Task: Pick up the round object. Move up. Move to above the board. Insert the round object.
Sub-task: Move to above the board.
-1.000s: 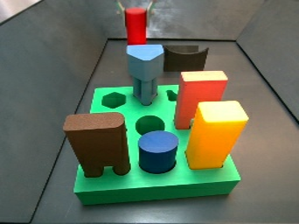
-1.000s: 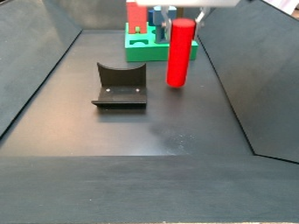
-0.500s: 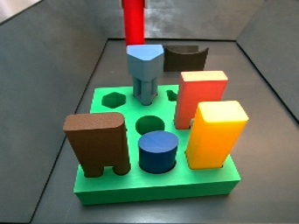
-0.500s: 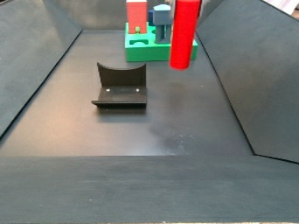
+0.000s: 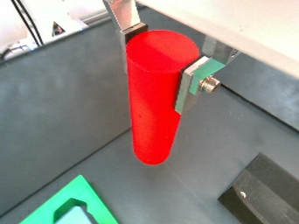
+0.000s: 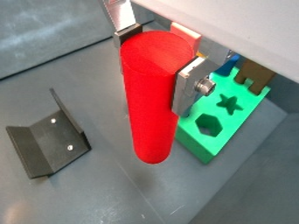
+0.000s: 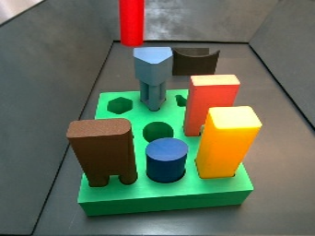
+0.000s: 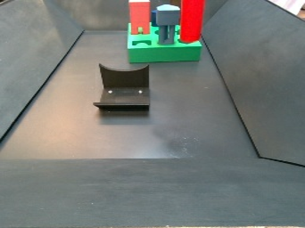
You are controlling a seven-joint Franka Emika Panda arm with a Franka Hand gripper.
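My gripper [image 5: 163, 57] is shut on the top of the round object [image 5: 158, 96], a tall bright red cylinder hanging upright in the air; both wrist views show it [image 6: 149, 96]. In both side views only the cylinder's lower part shows, at the upper frame edge [image 7: 132, 20] [image 8: 192, 18], and the gripper is out of frame. The green board [image 7: 117, 198] lies on the floor with an open round hole [image 7: 157, 128] near its middle. The cylinder's foot is well above the floor, behind the board's far edge.
On the board stand a brown arch block [image 7: 101, 152], a short dark blue cylinder [image 7: 167, 159], an orange block [image 7: 229, 138], a red block [image 7: 212, 101] and a blue-grey pentagon piece [image 7: 151, 74]. The fixture [image 8: 121, 87] stands on the dark floor. Sloping walls enclose it.
The red cylinder has risen higher in the air in the gripper, its foot now far higher in one side view and closer to the board.
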